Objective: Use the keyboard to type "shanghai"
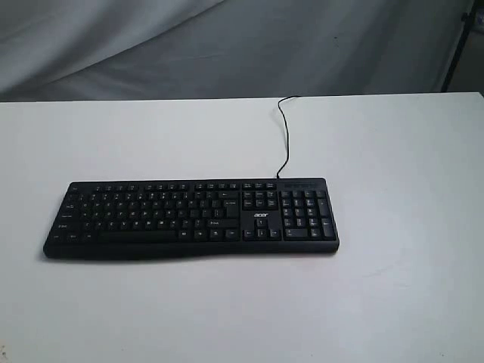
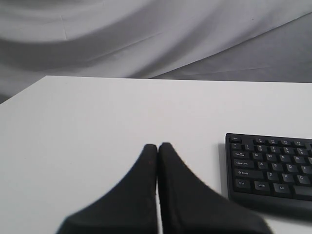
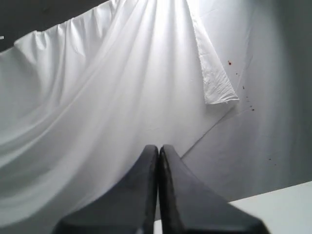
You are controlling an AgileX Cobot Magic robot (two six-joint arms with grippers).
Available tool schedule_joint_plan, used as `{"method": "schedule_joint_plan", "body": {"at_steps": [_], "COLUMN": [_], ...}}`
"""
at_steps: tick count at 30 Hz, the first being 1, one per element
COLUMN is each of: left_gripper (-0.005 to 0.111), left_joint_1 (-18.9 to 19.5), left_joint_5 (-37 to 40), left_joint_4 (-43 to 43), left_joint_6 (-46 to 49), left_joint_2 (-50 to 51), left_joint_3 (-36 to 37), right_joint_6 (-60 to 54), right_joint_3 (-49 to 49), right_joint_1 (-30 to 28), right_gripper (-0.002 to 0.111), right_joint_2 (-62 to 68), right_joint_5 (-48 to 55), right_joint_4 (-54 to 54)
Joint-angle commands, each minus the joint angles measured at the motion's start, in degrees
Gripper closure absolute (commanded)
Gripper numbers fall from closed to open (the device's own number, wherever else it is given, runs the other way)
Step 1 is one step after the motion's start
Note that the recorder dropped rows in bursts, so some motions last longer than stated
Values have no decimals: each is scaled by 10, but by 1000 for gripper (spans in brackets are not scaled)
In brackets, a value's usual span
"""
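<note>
The black keyboard (image 1: 193, 217) lies flat on the white table, its thin cable (image 1: 284, 136) running back toward the far edge. Neither arm shows in the exterior view. In the left wrist view my left gripper (image 2: 158, 146) is shut with nothing between its fingers, above bare table, and the keyboard's Esc-and-Ctrl end (image 2: 269, 168) lies off to one side of it. My right gripper (image 3: 158, 146) is also shut and empty, pointing at the white cloth backdrop; the keyboard is out of that view.
The white table (image 1: 393, 302) stretches around the keyboard on all sides. A draped grey-white cloth (image 1: 227, 45) hangs behind the table's far edge. A dark stand leg (image 1: 458, 45) shows at the back right corner.
</note>
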Motion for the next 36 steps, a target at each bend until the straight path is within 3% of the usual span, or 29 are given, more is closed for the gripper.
{"method": "schedule_joint_plan", "body": {"at_steps": [1,8,14,22,36], "left_gripper": [106,106,106,106,106], "left_joint_1": [1,1,1,1,1], "left_joint_5": [-6,-6,-6,-6,-6], "left_joint_4": [0,0,0,0,0], "left_joint_6": [-1,-1,-1,-1,-1], "left_joint_2": [-3,-3,-3,-3,-3], "left_joint_3": [3,3,3,3,3], "right_joint_6": [12,12,-5,-65,-162], "right_joint_3": [2,-74,-209,-320,-539], "right_joint_1": [-3,-3,10,60,61], "right_gripper": [108,108,108,108,108], "right_joint_2": [-2,16,161,333,501], "right_joint_5": [-15,56,137,136,216], "right_joint_4": [6,-30,-30,-30,-30]}}
